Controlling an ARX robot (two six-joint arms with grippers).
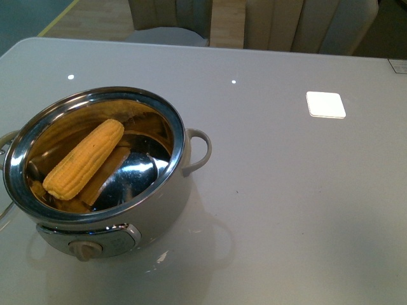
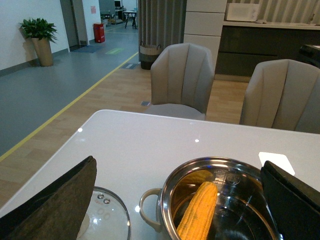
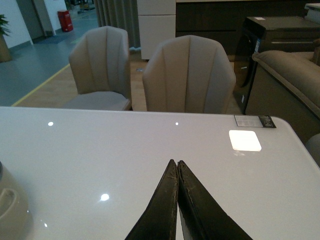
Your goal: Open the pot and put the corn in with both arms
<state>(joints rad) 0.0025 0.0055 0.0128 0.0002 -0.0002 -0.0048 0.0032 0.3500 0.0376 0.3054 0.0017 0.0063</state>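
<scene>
Task looks done: one corn cob (image 1: 84,159) lies diagonally inside the one open pot (image 1: 162,210) on the desk (image 1: 286,190), one glass lid (image 2: 102,220) just beside the pot. Left claw (image 2: 177,200) spread wide, empty, held high and back from the pot. Right claw (image 3: 177,200) pressed together, empty, well apart. Best finish: keep the left claw where it is, clear of the rim.

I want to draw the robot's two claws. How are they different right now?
The left gripper is wide open, its dark fingers spread apart; the right gripper is squeezed shut. The left is held high and back from the pot; the right is over bare table. Both are empty and dark.
</scene>
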